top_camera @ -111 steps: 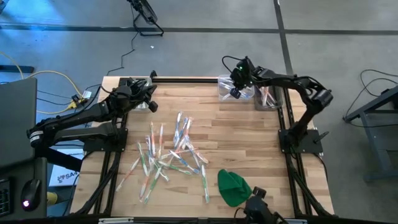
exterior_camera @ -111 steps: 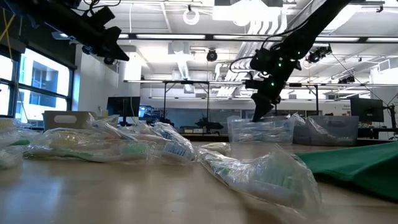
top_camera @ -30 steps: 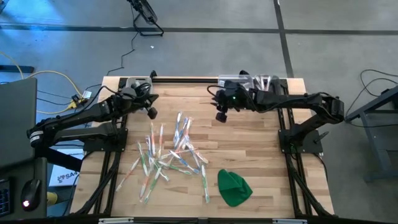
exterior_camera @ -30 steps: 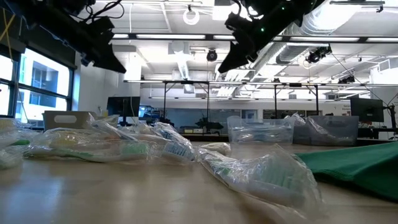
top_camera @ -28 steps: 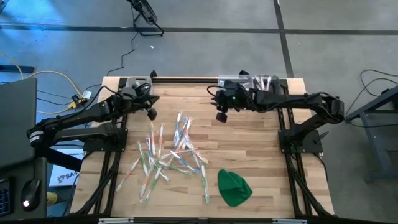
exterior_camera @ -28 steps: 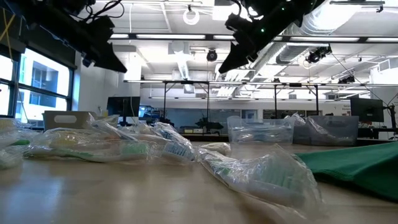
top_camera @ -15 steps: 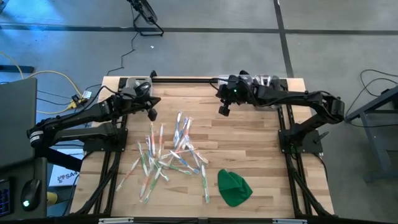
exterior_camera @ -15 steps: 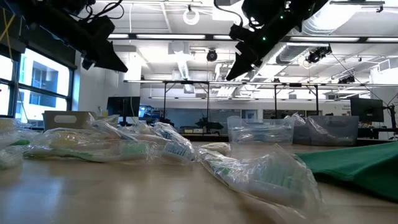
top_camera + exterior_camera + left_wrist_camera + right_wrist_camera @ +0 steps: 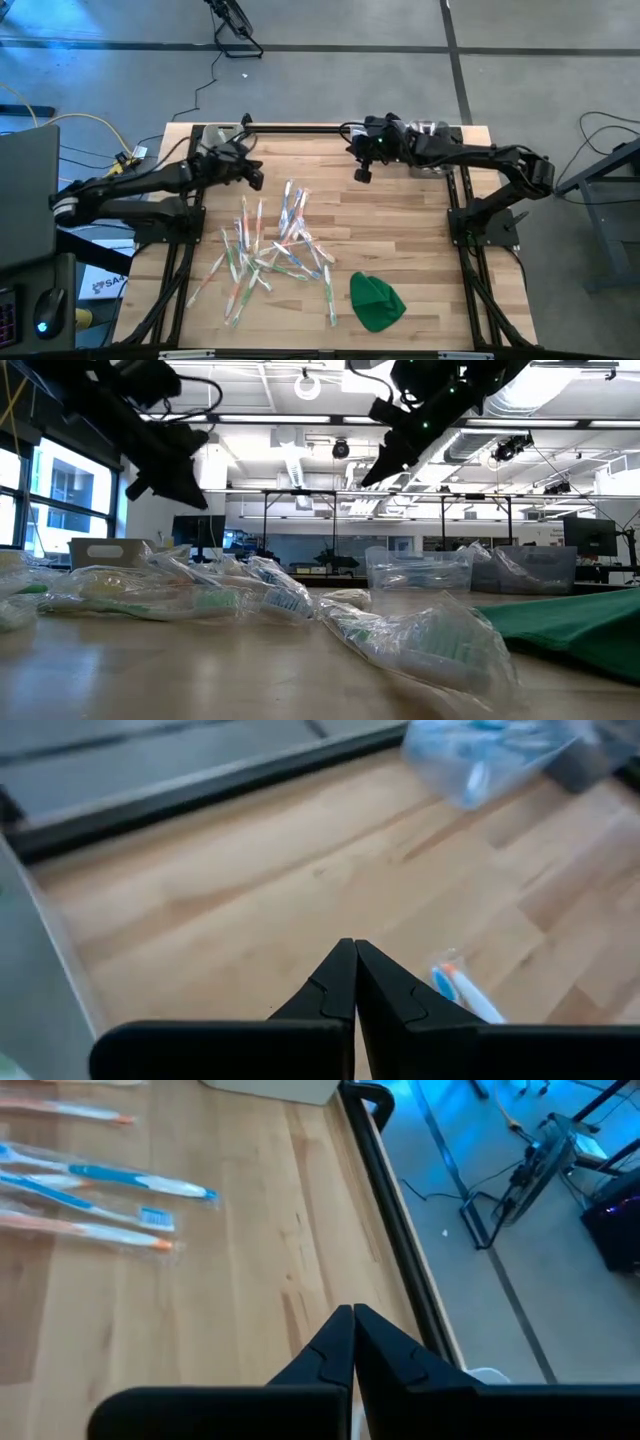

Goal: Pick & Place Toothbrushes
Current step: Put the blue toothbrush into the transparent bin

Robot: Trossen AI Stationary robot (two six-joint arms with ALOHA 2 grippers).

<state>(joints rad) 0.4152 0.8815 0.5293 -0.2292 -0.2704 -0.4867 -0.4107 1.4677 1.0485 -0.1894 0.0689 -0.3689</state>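
Observation:
The toothbrushes (image 9: pixel 272 248) lie in a loose pile on the middle of the wooden table, each in a clear wrapper; in the low view they fill the foreground (image 9: pixel 200 595). My left gripper (image 9: pixel 256 182) hangs shut and empty above the table, just far-left of the pile; its wrist view (image 9: pixel 354 944) shows one toothbrush tip (image 9: pixel 455 988) ahead. My right gripper (image 9: pixel 362 176) hangs shut and empty over the far middle of the table (image 9: pixel 352 1310), high in the low view (image 9: pixel 368 480), with some toothbrushes (image 9: pixel 100 1180) ahead of it.
Clear plastic bins (image 9: pixel 425 133) stand at the far right edge, side by side in the low view (image 9: pixel 420 568). Another bin (image 9: pixel 207 133) stands at the far left. A green cloth lump (image 9: pixel 376 301) lies near the front edge. A black rail (image 9: pixel 395 1220) runs along the far edge.
My left gripper has come down and toward the table's right, closer to the toothbrush pile, and its wrist has rolled. My right gripper has risen and moved left toward the table's middle, now high above the table. The toothbrushes have not moved.

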